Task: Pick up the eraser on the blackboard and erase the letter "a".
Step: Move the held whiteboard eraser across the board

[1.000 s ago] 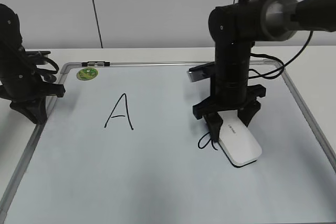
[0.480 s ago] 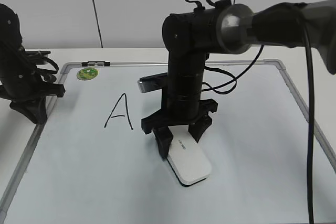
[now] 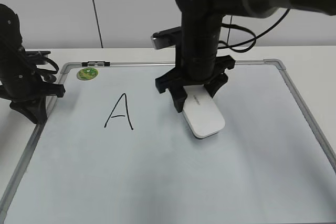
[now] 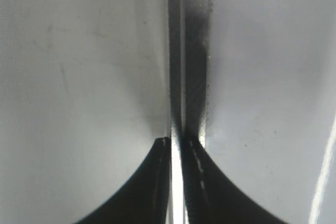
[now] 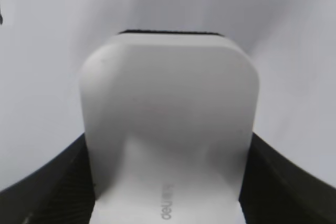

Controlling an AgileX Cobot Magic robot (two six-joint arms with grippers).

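My right gripper (image 3: 197, 95) is shut on the white eraser (image 3: 205, 118) and holds it tilted, with its low end just above the blackboard (image 3: 157, 182) near the middle. In the right wrist view the eraser (image 5: 168, 119) fills the space between the black fingers of the right gripper (image 5: 168, 198). No small letter "a" shows on the board. The tall capital "A" (image 3: 119, 113) stands to the left of the eraser. My left gripper (image 3: 34, 114) rests by the board's left edge, its jaws (image 4: 176, 142) nearly together over the grey frame (image 4: 184, 51).
A small round green magnet (image 3: 87, 73) sits at the board's far left corner. The board lies on a white table (image 3: 304, 56) with a pale wall behind. The right arm stands tall over the board's far middle.
My right gripper carried the eraser left across the board's front, then lifted it off the board. The small black mark beside the eraser one second ago no longer shows. The left arm stayed still.
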